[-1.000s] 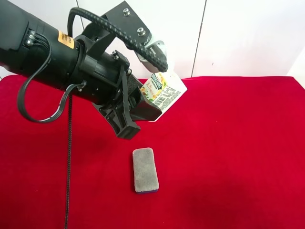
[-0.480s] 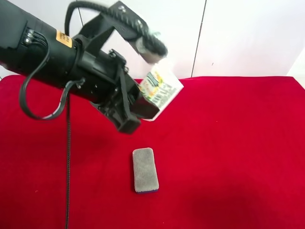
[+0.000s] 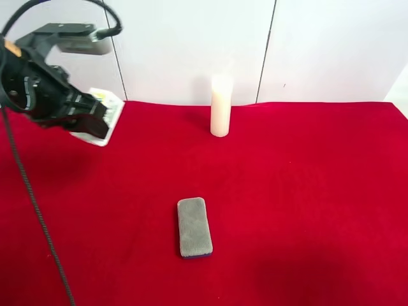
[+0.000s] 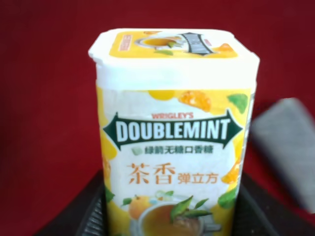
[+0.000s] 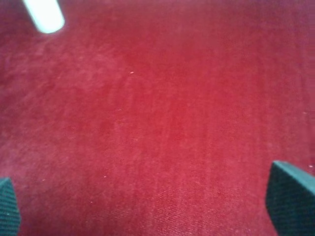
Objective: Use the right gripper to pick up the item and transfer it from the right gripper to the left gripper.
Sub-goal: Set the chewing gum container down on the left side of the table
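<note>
Over at the edge of the red table (image 3: 306, 191) that runs along the white wall (image 3: 331, 51), near the corner on the exterior high view's left, the left gripper (image 3: 89, 121) is clamped on the item (image 4: 170, 132) and holds it up in the air. On its wrist cam you can see the black jaws hugging the lower part of the packet on both sides, with the lid (image 4: 172, 44) end sticking out free. So the arm on that side of the overhead view is the left one.

The right gripper (image 5: 147, 209) is spread wide with nothing between its pads, just bare red table under it. It doesn't show in the overhead shot at all. Looks to me like the handoff is pretty much done.

Handling-wise, my guess is it's a little mint tub. That makes it light, and stiff enough that a squeeze won't crush it, but the printed wrap looks glossy and could be slippery. I'd grab it across the sides, low on the body, the way it's held here. I'd stay off the lid since that might pop.

Count:
- one item
- one grey pad (image 3: 194, 227), lying flat mid-table toward the near edge
- one white candle (image 3: 220, 105), upright by the wall edge and well apart from the pad
- two grippers, only one of them in the overhead view
</note>
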Robot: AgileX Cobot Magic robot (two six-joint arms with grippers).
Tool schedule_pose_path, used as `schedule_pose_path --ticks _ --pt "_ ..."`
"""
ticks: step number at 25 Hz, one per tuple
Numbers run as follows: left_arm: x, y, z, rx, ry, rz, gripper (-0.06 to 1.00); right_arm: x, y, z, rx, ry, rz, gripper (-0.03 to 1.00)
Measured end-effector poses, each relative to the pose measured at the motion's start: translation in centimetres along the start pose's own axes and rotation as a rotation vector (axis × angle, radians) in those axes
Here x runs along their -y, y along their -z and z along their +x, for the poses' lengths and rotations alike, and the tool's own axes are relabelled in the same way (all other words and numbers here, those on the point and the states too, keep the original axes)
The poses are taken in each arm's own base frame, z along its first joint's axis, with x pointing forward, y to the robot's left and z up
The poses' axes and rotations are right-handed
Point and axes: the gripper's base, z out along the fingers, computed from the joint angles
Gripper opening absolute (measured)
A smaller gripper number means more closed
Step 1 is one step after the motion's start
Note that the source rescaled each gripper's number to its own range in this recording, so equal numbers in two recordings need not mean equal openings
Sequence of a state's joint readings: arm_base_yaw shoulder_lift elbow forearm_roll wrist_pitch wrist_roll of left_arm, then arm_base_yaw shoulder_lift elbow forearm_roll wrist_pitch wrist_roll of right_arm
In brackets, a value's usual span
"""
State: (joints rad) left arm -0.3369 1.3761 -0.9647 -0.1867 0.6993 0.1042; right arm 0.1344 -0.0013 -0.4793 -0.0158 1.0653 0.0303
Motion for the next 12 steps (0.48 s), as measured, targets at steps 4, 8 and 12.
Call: schedule_pose_path --ticks 4,8,12 --pt "-2.0 0.2 0.3 -0.039 0.051 -0.098 0.00 0.0 0.0 0.0 0.001 -0.029 0.054 0.98" --pt "-3.2 -0.6 0.8 -0.116 0.048 -0.190 0.00 0.0 0.0 0.0 0.001 -0.049 0.091 0.98" --pt "-3.8 -2.7 1.3 -0.210 0.043 -0.217 0.00 0.0 0.0 0.0 0.001 -0.053 0.097 0.98"
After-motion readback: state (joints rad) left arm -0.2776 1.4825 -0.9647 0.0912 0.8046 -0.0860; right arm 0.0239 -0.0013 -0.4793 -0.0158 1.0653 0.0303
